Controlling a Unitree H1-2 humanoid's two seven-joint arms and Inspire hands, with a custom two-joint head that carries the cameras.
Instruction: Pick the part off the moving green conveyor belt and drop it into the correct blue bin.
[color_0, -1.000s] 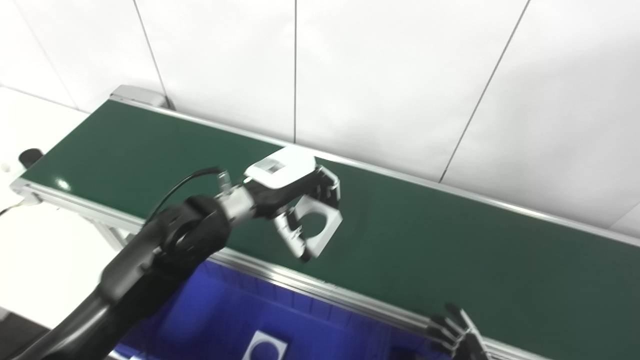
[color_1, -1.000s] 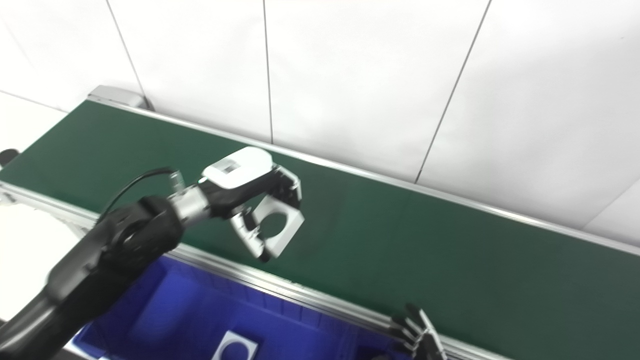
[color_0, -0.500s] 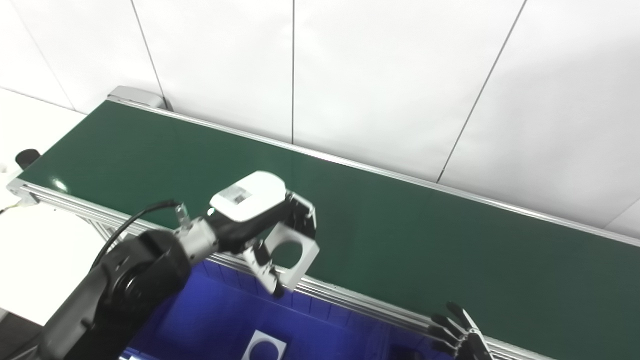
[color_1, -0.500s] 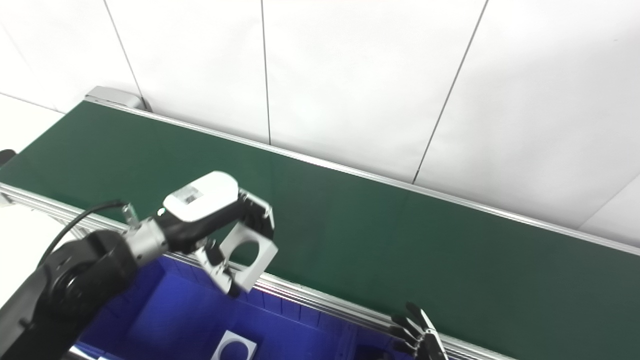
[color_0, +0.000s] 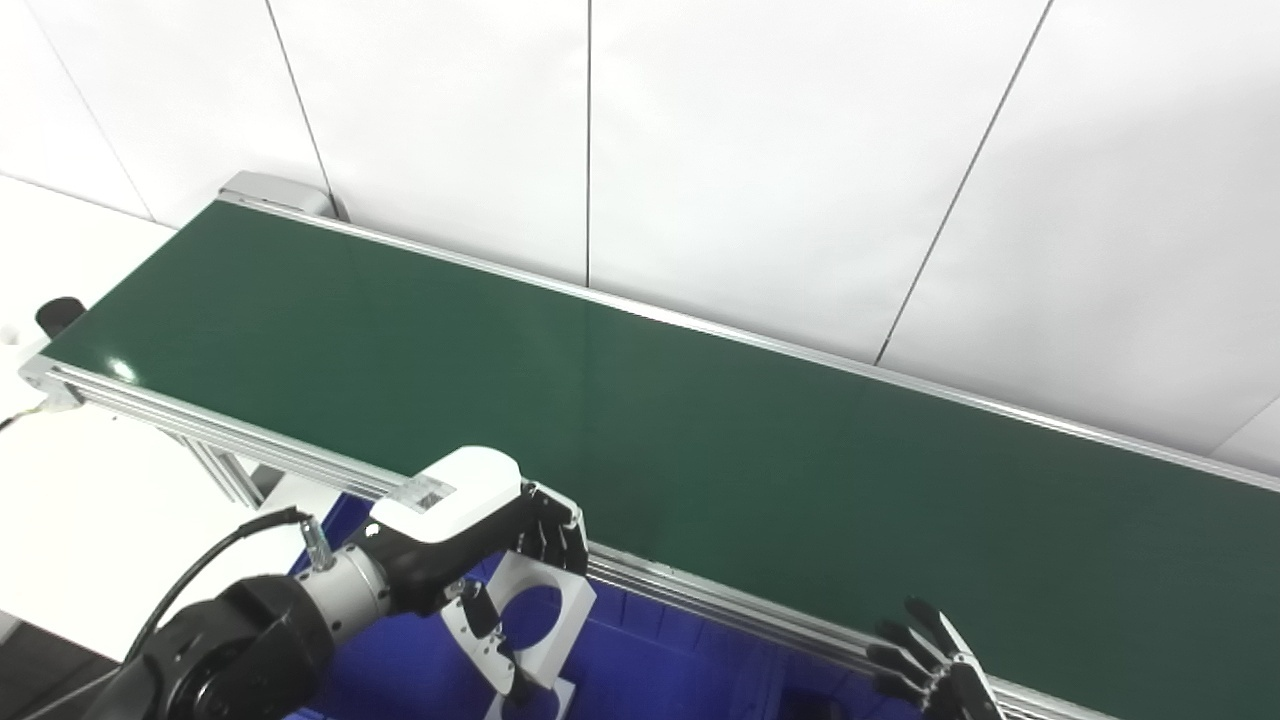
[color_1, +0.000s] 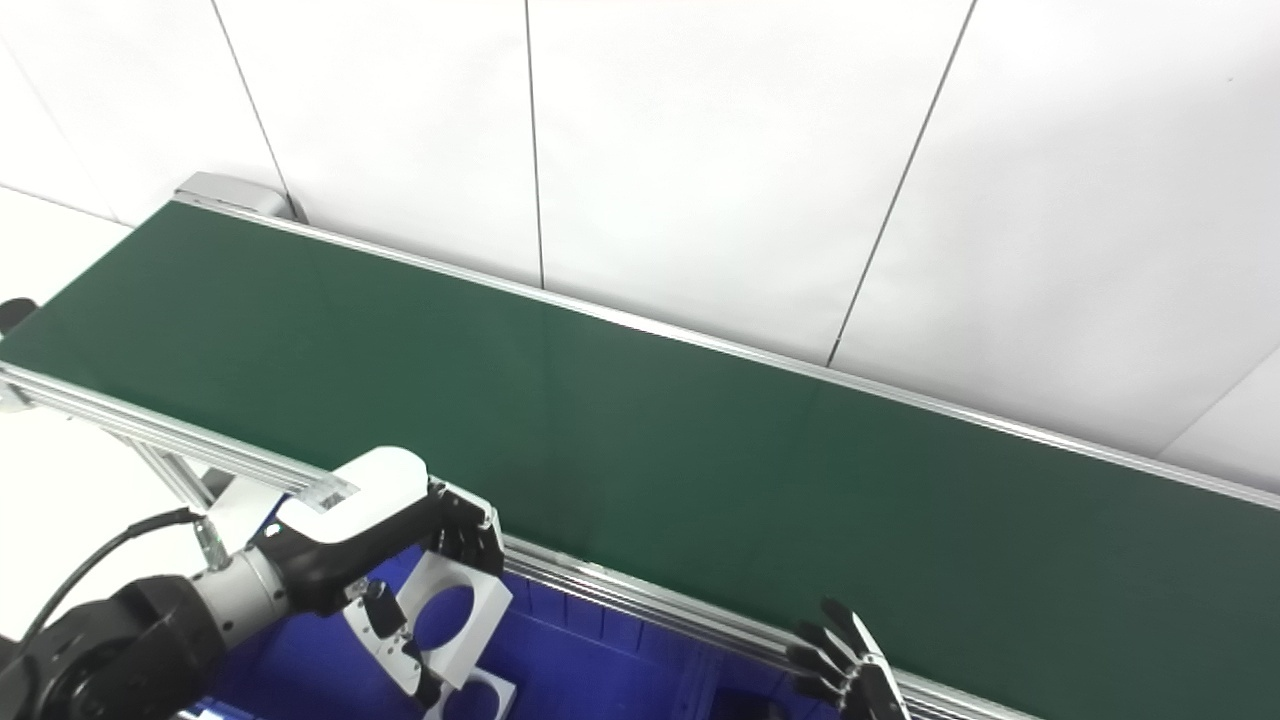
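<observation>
My left hand (color_0: 470, 540) is shut on a white square part with a round hole (color_0: 540, 620), holding it over the blue bin (color_0: 640, 670) just in front of the conveyor's near rail. Right below the held part, another white part with a hole (color_1: 485, 695) lies in the bin, mostly hidden. The green conveyor belt (color_0: 700, 440) carries nothing in view. My right hand (color_0: 930, 675) stays low at the bottom right by the rail, fingers spread and holding nothing.
The belt's aluminium frame (color_0: 700, 605) runs between the belt and the bin. A white panelled wall (color_0: 760, 150) stands behind the belt. A white table surface (color_0: 90, 500) lies at the left, with a black knob (color_0: 58, 313) by the belt's end.
My left hand has carried the white part back off the belt, across the near rail and down over the blue bin. The right hand has stayed where it was.
</observation>
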